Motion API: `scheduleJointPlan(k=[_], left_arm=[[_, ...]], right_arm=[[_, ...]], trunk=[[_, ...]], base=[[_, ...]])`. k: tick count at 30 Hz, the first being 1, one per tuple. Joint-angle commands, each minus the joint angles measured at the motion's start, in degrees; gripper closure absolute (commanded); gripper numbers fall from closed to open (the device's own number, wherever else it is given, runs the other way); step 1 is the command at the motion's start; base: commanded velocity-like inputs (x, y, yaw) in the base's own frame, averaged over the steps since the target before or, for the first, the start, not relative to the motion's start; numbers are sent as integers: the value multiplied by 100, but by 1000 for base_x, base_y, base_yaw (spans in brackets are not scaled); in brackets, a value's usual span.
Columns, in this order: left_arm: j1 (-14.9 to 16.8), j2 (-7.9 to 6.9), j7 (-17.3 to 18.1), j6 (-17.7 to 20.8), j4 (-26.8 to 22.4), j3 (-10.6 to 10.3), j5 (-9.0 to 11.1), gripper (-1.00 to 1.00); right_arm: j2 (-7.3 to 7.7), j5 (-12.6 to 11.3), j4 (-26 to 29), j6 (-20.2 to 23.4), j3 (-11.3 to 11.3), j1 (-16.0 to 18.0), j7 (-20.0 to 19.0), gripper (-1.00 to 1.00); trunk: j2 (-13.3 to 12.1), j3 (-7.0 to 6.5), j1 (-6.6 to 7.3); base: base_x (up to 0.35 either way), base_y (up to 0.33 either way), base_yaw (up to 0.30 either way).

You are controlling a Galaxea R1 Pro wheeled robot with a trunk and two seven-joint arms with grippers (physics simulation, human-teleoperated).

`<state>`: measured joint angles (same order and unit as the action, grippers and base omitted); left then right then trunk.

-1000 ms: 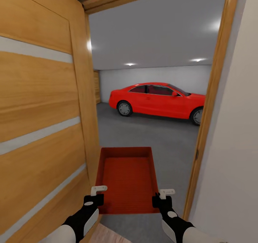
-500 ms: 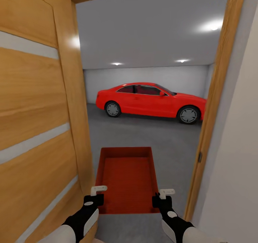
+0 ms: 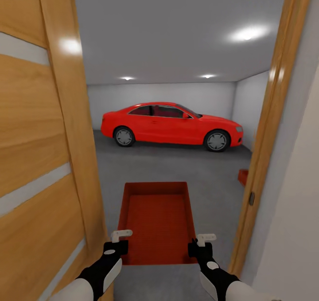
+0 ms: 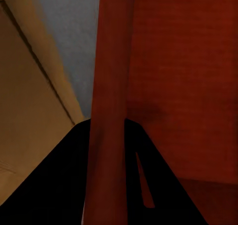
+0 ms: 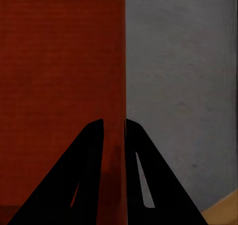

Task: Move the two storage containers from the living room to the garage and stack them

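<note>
One storage container (image 3: 157, 216), an orange-red open box, hangs level in front of me in the doorway to the garage. My left gripper (image 3: 118, 239) is shut on its left wall near the close corner, and my right gripper (image 3: 201, 241) is shut on its right wall. In the left wrist view the left gripper (image 4: 108, 124) has the box's wall (image 4: 111, 61) between its dark fingers. The right gripper (image 5: 114, 121) pinches the opposite wall (image 5: 59, 61) the same way. The corner of a second storage container (image 3: 243, 177) rests on the dark grey floor (image 3: 177, 168), partly hidden by the door frame.
An open wooden door (image 3: 40, 137) stands close on my left. The wooden door frame (image 3: 266, 137) and a pale wall (image 3: 297, 212) are close on my right. A red car (image 3: 170, 123) is parked across the back of the garage, with open concrete between it and me.
The camera has moved forward through the doorway, so the door slid left and the car shifted left. The second container's corner came into view. The held box and both grippers kept their hold.
</note>
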<state>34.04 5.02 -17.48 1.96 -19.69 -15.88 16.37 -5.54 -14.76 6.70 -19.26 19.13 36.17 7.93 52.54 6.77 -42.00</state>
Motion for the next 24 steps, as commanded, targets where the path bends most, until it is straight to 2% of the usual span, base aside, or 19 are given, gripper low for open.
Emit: scheduleJointPlan(k=[1, 10, 16, 24], left_arm=[[9, -36, -62, 25, -35, 263, -55, 100], [11, -36, -62, 25, -40, 261, -55, 100], [10, -36, -62, 25, -39, 261, -55, 100], [11, -38, -62, 24, -28, 261, -55, 100]], right_arm=[[18, -71, -55, -22, -32, 4, -4, 100], [18, -71, -55, -21, -32, 4, -4, 100], [18, -71, -55, -17, -32, 4, -3, 100], [18, -71, -55, -17, -32, 4, -2, 100]], trunk=[[6, 8, -4], [6, 8, -4], [6, 8, -4], [6, 8, -4]], base=[[214, 161, -247], [68, 33, -242], [21, 0, -32], [274, 0, -1]])
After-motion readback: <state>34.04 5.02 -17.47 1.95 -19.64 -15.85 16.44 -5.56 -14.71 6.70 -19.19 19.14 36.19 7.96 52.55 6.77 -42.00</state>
